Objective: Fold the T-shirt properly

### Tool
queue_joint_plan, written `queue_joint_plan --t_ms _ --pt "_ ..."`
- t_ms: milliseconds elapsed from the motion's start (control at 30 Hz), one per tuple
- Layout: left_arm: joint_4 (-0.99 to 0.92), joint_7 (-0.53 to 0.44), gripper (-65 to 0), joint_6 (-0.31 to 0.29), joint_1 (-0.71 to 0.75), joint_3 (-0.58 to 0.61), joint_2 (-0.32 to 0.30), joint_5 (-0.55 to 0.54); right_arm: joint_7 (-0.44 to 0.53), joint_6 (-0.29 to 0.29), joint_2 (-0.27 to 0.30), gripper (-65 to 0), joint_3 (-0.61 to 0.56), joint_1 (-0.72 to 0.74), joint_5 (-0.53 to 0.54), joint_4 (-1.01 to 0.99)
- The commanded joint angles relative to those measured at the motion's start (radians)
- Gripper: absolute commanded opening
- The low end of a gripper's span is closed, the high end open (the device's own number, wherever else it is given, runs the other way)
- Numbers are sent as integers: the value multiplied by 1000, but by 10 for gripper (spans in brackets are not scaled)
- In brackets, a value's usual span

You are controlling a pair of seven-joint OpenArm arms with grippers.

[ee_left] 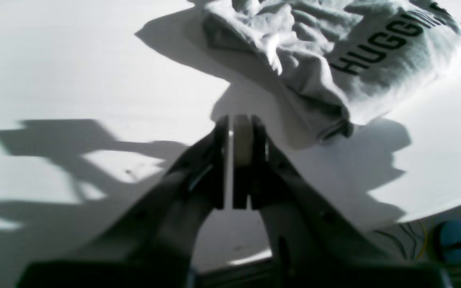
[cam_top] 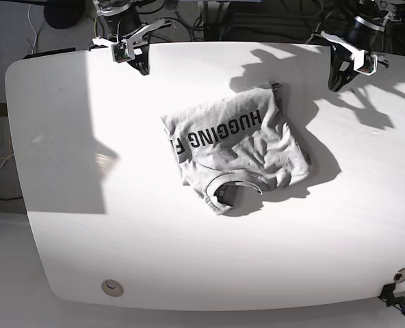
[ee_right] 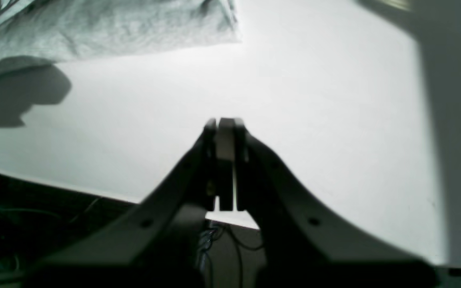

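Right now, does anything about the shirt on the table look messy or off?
Yes. The T-shirt is folded into a rough, skewed bundle on the white table: its edges are uneven, the right half is bunched with wrinkles, and the lettering runs slanted. Both grippers hang shut at the far edge, clear of it.

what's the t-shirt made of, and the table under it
The T-shirt looks like soft heather-grey knit, probably cotton jersey: matte, flecked, creased, with a ribbed collar and black printed lettering. The table looks like a smooth white laminate or painted board with a slight sheen; which one is unclear.
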Motion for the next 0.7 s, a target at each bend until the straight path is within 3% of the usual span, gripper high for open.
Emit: queue_joint_plan --t_ms 0,100,267,467,667 --pt "17 -72 -649 -6 80 -5 31 -21 29 1 -23 -650 0 -80 -40 21" --pt "14 -110 -649 -6 180 -5 86 -19 61 1 -57 -650 0 -167 -55 17" --pt "-75 -130 -649 -6 293 -1 110 -21 64 1 -62 -650 2 -275 -55 -13" --pt "-325 -130 -649 -6 287 44 109 -19 64 1 -66 -650 2 -295 -55 -168" --pt "-547 -132 -649 -6 190 100 84 -14 69 1 -68 -650 0 -195 -47 -422"
